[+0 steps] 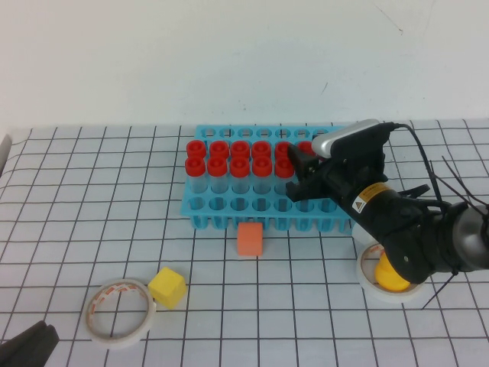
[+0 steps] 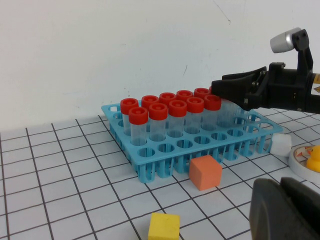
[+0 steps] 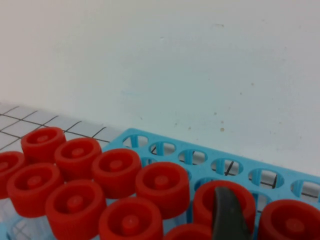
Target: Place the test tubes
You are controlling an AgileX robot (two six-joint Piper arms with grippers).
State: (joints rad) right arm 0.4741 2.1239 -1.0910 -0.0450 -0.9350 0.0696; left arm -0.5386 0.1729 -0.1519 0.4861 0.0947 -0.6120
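Right now the right gripper (image 1: 296, 173) hangs over the blue test tube rack (image 1: 221, 222), at the right end of the red-capped test tubes (image 1: 240, 166). Its fingers (image 1: 302, 190) stand apart, one toward the back of the rack and one toward its front. The last tube of that row sits between them, mostly hidden. I cannot see the fingers squeezing it. I think the tube is down in its hole and this is the letting-go step.

All the tubes stand straight up, so their long way runs up and down. I think the safe way out is straight up, because a sideways push could bump the caps packed close beside it.

The right arm is the near one. The left gripper (image 1: 34, 340) sits far out from the rack's front-left corner, with its fingers together.

The tubes fill two rows from the rack's left end. The holes in front of them and to their right are empty, so there is room for more.

The tabletop (image 1: 76, 199) is flat and white with black lines. An orange cube (image 1: 250, 238) lies just in front of the rack. A yellow cube (image 1: 167, 287) and a tape roll (image 1: 118, 309) lie farther out from the rack's front-left. A second tape roll (image 1: 378, 294), with a yellow toy (image 1: 393, 277) inside, lies off the rack's front-right, under the right arm.
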